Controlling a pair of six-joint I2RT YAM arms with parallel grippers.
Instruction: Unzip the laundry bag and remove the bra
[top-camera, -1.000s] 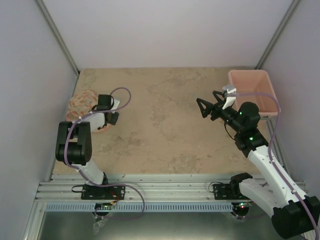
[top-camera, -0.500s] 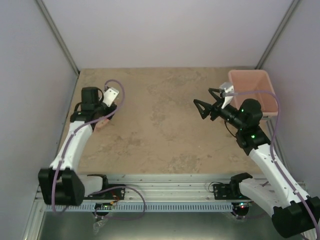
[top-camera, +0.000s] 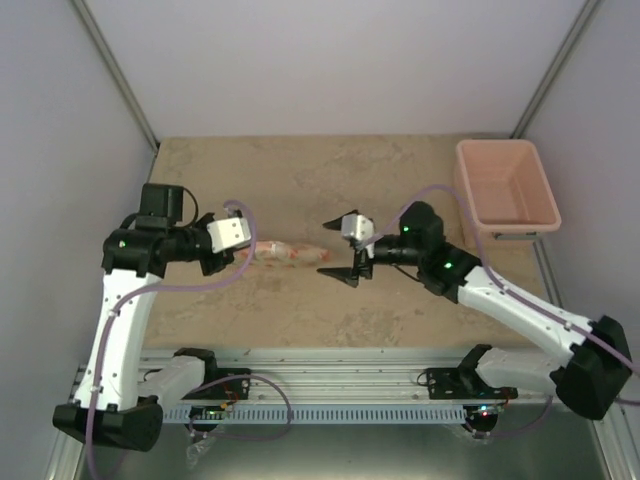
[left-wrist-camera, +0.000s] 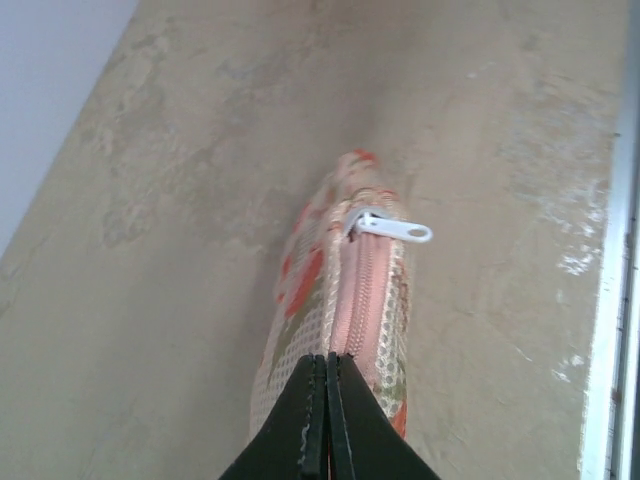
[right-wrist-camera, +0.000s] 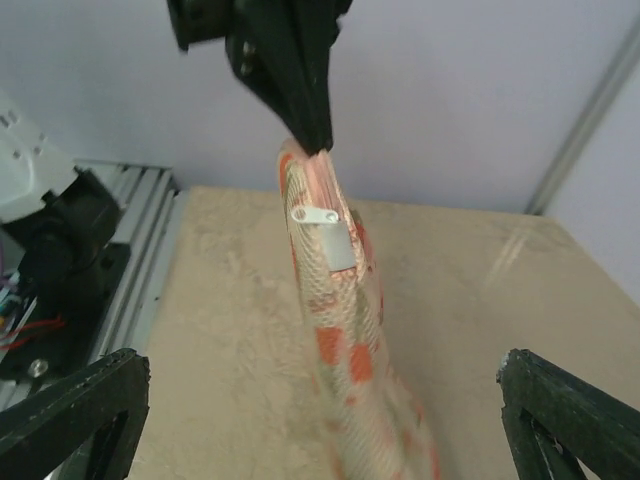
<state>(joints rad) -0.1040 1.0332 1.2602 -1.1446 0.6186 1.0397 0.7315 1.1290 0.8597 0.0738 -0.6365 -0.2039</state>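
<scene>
The laundry bag (top-camera: 285, 251), pale mesh with orange-red print and pink zip, is held edge-up over the middle of the table. My left gripper (top-camera: 240, 253) is shut on its left end; in the left wrist view the fingers (left-wrist-camera: 310, 420) pinch the zip seam of the bag (left-wrist-camera: 330, 290). The white zip pull (left-wrist-camera: 396, 229) lies at the bag's left end. My right gripper (top-camera: 333, 248) is open wide, its fingers either side of the bag's right end. In the right wrist view the bag (right-wrist-camera: 345, 360) runs between the fingers (right-wrist-camera: 70, 420) towards the zip pull (right-wrist-camera: 314, 215). The bra is hidden.
A rigid pink plastic tub (top-camera: 497, 188) stands at the back right of the table. Grey walls close in the left, back and right sides. An aluminium rail (top-camera: 330, 372) runs along the near edge by the arm bases.
My left arm carried the bag from the far left to the table's middle. My right arm swung left from beside the tub to the bag's right end, staying open.
</scene>
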